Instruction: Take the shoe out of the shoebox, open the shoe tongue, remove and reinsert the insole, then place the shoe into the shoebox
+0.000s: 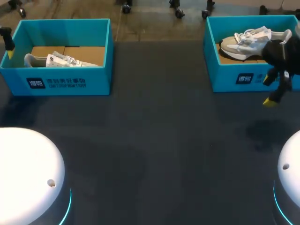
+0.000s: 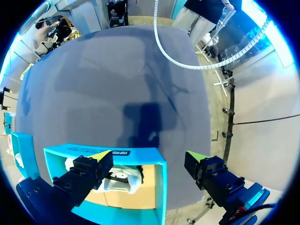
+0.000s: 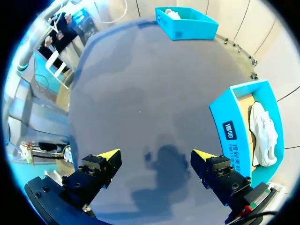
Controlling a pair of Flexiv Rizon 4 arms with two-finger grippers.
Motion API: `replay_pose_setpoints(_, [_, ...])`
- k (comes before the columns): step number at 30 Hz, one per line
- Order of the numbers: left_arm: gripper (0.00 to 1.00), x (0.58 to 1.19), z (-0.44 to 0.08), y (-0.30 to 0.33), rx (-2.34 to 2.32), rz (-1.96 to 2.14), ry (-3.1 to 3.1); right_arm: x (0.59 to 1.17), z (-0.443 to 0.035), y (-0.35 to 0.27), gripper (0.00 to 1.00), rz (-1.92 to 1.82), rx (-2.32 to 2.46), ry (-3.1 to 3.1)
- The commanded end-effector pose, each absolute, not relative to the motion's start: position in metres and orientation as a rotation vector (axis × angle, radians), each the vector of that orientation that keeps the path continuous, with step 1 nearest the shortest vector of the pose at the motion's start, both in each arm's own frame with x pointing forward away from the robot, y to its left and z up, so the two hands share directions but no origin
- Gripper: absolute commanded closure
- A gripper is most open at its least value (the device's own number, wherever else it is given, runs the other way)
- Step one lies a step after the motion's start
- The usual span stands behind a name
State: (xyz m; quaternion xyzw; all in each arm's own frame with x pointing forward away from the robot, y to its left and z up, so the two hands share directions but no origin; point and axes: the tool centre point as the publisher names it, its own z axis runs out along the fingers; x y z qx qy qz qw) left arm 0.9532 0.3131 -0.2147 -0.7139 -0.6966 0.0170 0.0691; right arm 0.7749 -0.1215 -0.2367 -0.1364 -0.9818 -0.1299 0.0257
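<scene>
Right gripper (image 3: 159,154) and left gripper (image 2: 148,155) gaped wide, right one at the 2 o'clock shoebox (image 1: 225,80), probably eyeing its sneaker (image 1: 244,42).

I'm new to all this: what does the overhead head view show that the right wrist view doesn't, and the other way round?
Only the head view shows the left tool beside the left shoebox, and the white arm bases. Only the right wrist view shows plainly that the right tool is open, with bare table between its fingers. Both show the left shoebox and the right shoebox, with the left shoe and the right shoe lying inside them.
</scene>
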Motion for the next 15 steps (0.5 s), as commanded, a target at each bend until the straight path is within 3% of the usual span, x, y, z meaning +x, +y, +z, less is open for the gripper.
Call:
replay_pose_setpoints(1, [0.00, 0.953, -0.214, 0.313, -2.150, 0.048, -2.097, 0.787, -0.239, -0.122, 0.00, -0.393, -0.403, -2.973])
replay_pose_setpoints(8, [0.00, 0.953, -0.214, 0.313, -2.150, 0.048, -2.097, 0.794, -0.225, -0.131, 0.00, -0.383, -0.588, -2.998])
replay_pose_setpoints(15, [0.00, 0.953, -0.214, 0.313, -2.150, 0.048, -2.097, 0.861, -0.160, -0.180, 0.00, -0.302, -0.925, -2.980])
